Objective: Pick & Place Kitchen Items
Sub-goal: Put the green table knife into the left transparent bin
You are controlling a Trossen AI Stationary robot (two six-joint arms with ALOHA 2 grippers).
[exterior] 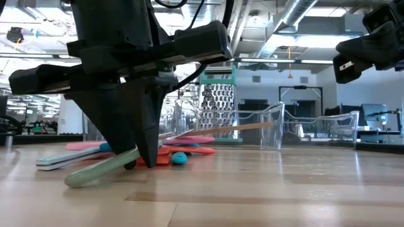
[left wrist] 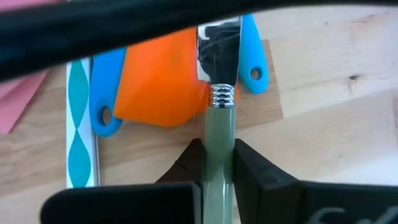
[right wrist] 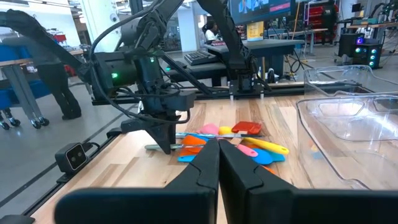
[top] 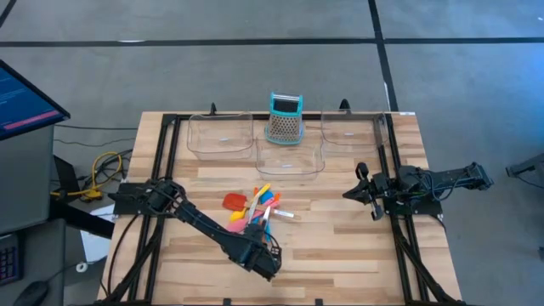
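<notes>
- Left gripper clamps a sage-green utensil handle with a ribbed silver collar, beside the colourful utensil pile.
- Right gripper clenched, holding nothing.
- Clear trays hold nothing.

Matte black arms, boxy links, black cables along them; green indicator light, seemingly on left wrist.

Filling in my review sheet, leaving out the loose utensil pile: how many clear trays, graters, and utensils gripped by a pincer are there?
Clear trays: 3
Grater: 1
Green-handled utensil gripped in the left pincer: 1
Total: 5
</notes>
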